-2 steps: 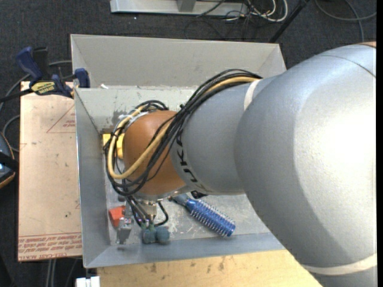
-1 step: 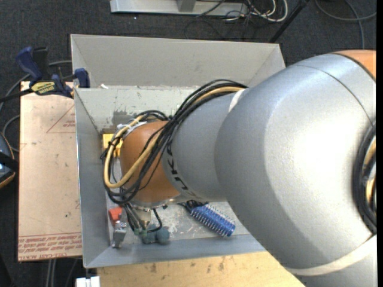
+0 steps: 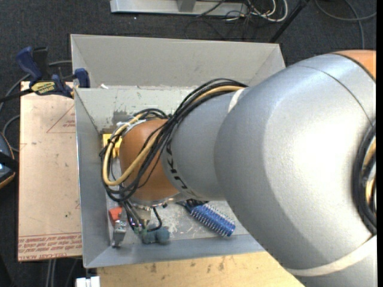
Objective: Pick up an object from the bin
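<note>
The grey metal bin [image 3: 90, 178] is sitting on a tan board, and the arm is reaching into its lower-left corner, the orange wrist cover (wrapped in cables) screening much of the floor. The gripper [image 3: 133, 223] is hanging over a small red-orange object [image 3: 114, 214] and a grey-green lump [image 3: 154, 237] near the front wall; how far it is open cannot be determined. A blue bristled brush [image 3: 209, 218] is lying just right of them.
</note>
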Available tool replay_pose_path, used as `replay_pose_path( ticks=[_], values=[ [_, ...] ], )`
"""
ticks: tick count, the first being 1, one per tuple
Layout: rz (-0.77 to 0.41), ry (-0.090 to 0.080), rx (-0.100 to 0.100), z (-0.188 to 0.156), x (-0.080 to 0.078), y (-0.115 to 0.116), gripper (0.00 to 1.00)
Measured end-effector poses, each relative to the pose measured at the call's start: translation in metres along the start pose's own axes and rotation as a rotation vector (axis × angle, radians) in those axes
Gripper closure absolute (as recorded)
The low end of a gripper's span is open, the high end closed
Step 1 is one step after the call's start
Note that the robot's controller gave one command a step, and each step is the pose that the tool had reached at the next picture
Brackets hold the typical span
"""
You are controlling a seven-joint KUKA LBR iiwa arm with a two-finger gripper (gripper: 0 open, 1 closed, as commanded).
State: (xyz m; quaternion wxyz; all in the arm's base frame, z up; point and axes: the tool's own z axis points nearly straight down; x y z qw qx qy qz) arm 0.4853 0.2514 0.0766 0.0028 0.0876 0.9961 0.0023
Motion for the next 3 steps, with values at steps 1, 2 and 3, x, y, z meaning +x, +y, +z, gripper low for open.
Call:
replay_pose_path(
  ticks=[1, 2, 3],
  values=[
    [-0.001, 0.003, -0.001, -0.001, 0.001, 0.001, 1.00],
    [-0.001, 0.003, 0.002, -0.027, 0.000, 0.002, 1.00],
    [0.000, 0.003, 0.003, -0.046, -0.001, 0.002, 1.00]
  ],
)
